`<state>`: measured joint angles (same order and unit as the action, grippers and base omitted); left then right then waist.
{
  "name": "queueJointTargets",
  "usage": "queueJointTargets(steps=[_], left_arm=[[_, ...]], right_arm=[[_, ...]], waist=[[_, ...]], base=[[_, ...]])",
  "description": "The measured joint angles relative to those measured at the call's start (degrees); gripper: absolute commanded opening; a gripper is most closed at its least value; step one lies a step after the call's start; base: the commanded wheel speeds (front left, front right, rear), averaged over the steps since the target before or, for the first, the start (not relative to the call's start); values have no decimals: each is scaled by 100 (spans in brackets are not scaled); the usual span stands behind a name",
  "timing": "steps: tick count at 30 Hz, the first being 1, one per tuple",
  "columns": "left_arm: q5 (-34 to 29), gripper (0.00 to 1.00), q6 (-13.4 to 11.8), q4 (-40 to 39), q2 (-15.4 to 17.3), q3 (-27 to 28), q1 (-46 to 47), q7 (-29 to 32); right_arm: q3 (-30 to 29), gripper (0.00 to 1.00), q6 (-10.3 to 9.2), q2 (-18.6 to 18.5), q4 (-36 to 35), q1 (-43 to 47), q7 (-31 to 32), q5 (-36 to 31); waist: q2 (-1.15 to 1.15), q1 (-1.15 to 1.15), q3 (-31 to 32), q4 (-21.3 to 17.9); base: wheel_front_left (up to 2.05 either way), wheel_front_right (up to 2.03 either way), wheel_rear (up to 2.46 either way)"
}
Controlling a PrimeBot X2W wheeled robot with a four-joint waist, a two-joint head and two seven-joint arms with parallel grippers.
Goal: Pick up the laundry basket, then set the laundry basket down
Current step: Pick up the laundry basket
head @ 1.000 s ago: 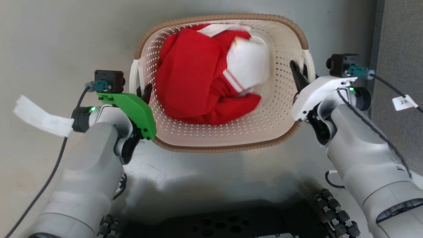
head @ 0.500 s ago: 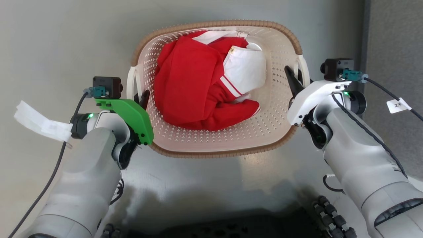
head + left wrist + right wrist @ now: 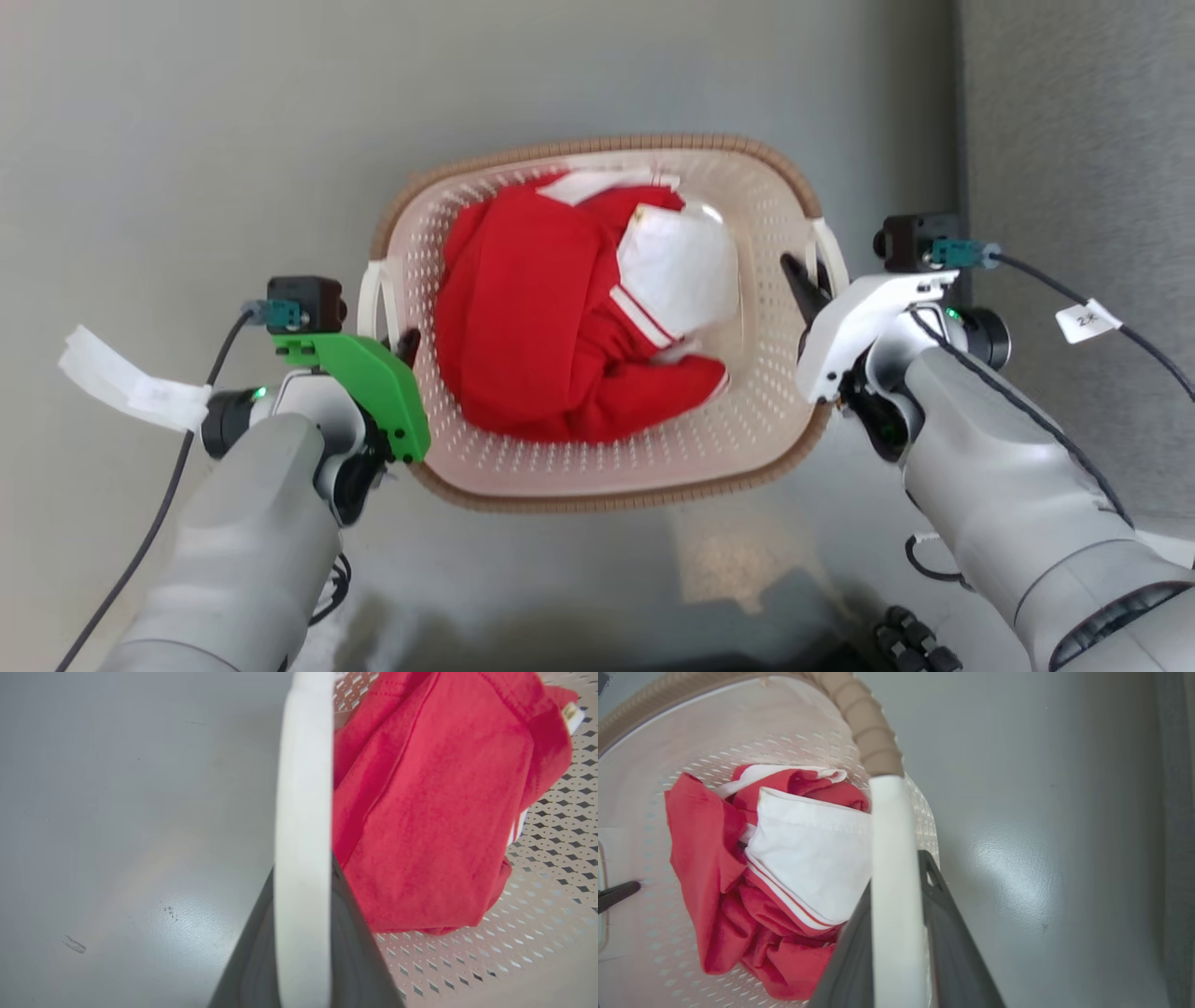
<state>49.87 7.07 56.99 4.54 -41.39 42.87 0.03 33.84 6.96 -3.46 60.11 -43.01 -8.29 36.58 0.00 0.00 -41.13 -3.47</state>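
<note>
Laundry basket [image 3: 579,501] appears lifted, left tool [image 3: 406,345] and right tool [image 3: 803,280] each clamped on a side handle [image 3: 371,299]; setting it down calls for both lowering evenly to the floor [image 3: 187,140]

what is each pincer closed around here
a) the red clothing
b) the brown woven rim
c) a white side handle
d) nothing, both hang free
c: the left pincer straddles the left handle and the right pincer the right handle of the laundry basket, a dark finger on either side.
</note>
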Motion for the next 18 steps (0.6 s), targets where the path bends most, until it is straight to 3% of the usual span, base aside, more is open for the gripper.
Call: queueJointTargets(steps=[18], left_arm=[[603,0,0,169,-14,-332,-623,583]], right_arm=[[603,0,-47,-8,154,387,1001,644]], waist=[[0,0,1446,-114]], base=[[0,0,0]])
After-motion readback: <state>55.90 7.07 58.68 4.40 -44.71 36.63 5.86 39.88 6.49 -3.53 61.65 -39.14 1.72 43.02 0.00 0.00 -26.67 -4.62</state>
